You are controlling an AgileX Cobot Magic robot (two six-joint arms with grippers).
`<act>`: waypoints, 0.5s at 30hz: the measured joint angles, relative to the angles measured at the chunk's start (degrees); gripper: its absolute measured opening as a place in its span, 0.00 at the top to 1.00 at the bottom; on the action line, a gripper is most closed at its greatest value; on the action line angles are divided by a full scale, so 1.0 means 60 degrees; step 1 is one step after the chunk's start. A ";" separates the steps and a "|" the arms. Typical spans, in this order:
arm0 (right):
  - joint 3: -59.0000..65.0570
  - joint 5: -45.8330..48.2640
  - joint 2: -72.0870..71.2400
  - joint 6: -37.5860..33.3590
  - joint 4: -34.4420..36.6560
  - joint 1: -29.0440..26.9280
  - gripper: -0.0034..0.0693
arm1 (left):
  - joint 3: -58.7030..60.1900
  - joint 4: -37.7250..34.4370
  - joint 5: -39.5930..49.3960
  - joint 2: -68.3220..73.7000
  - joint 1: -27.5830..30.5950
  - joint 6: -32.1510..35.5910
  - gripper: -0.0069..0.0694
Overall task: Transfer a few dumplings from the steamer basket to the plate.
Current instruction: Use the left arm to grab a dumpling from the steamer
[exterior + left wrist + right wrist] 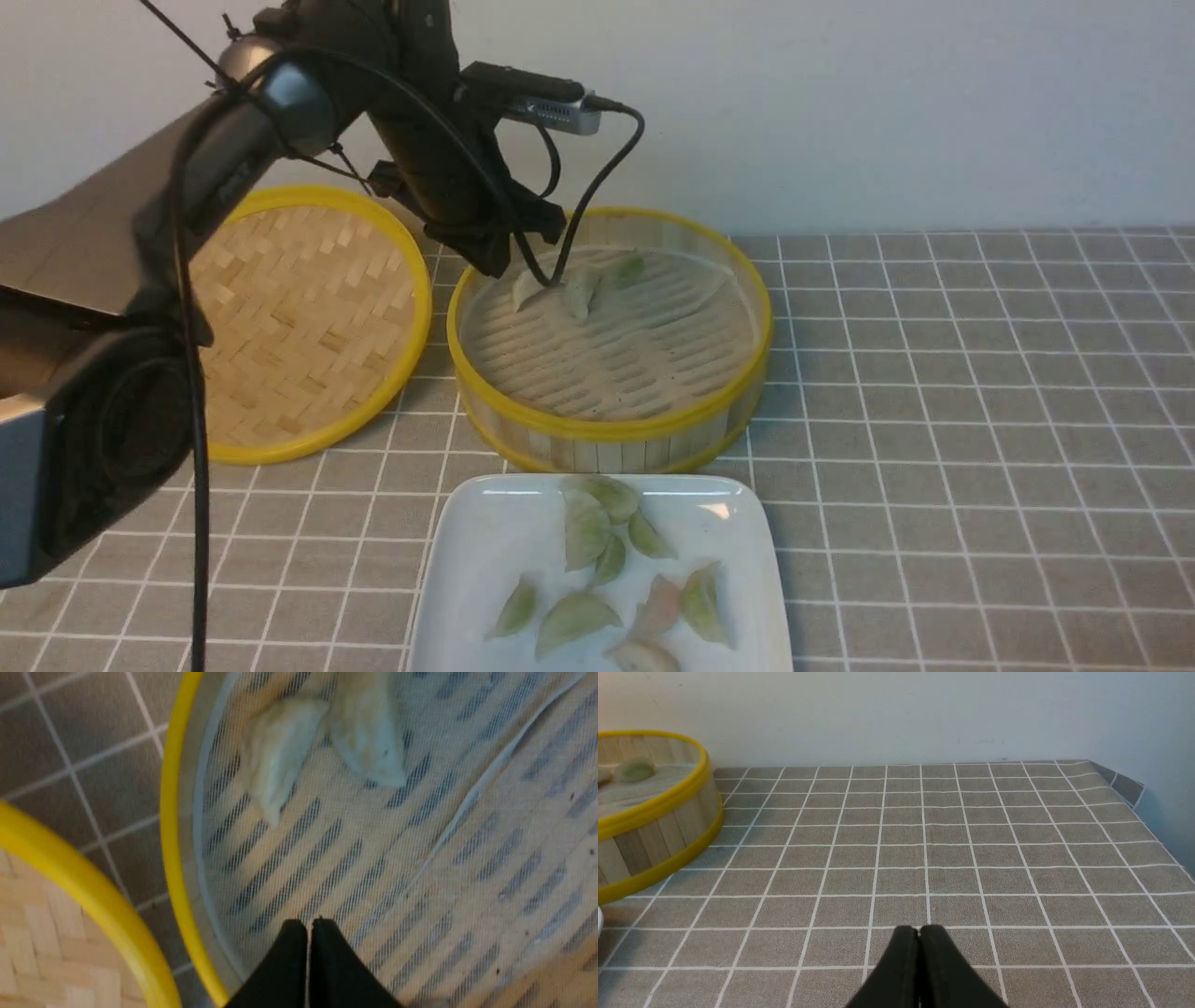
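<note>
The steamer basket (607,431) stands at the middle of the table with three dumplings at its far left: two pale ones (581,291) (526,287) and a greener one (627,270). My left gripper (499,264) is shut and empty, just above the basket's far left rim. In the left wrist view it (308,924) hovers over the lined floor, apart from the two pale dumplings (275,751) (369,737). The white plate (467,560) in front holds several dumplings (586,537). My right gripper (919,929) is shut and empty over the tablecloth, right of the basket (658,826).
The flat woven lid (299,317) with a yellow rim lies left of the basket, close to it. A black cable (583,215) hangs from the left wrist camera and loops back up along the arm. A wall runs along the table's back edge. The table's right edge (1157,844) shows in the right wrist view.
</note>
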 joint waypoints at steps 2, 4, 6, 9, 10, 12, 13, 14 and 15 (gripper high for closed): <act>0.0000 0.0000 0.0000 0.0000 0.0000 0.0000 0.97 | -0.0382 0.0000 0.0019 0.0239 -0.0096 0.0066 0.92; 0.0000 0.0000 0.0000 0.0000 0.0000 0.0000 0.97 | -0.0502 -0.0011 0.0040 0.0379 -0.0175 0.0126 0.92; 0.0000 0.0000 0.0000 0.0000 0.0000 0.0000 0.97 | -0.0503 -0.0011 0.0038 0.0464 -0.0196 0.0206 0.92; 0.0000 0.0000 0.0000 0.0000 0.0000 0.0000 0.97 | -0.0503 0.0021 -0.0158 0.0569 -0.0196 0.0305 0.92; 0.0000 0.0000 0.0000 0.0000 0.0000 0.0000 0.97 | -0.0503 0.0087 -0.0458 0.0648 -0.0196 0.0328 0.91; 0.0000 0.0000 0.0000 0.0000 0.0000 0.0000 0.97 | -0.0511 0.0240 -0.1054 0.0835 -0.0196 0.0359 0.90; 0.0000 0.0000 0.0000 0.0000 0.0000 0.0000 0.97 | -0.0511 0.0242 -0.1095 0.0853 -0.0196 0.0360 0.90; 0.0000 0.0000 0.0000 0.0000 0.0000 0.0000 0.97 | -0.0511 0.0289 -0.1244 0.0933 -0.0196 0.0367 0.88; 0.0000 0.0000 0.0000 0.0000 0.0000 0.0000 0.97 | -0.0511 0.0349 -0.1400 0.1076 -0.0196 0.0367 0.85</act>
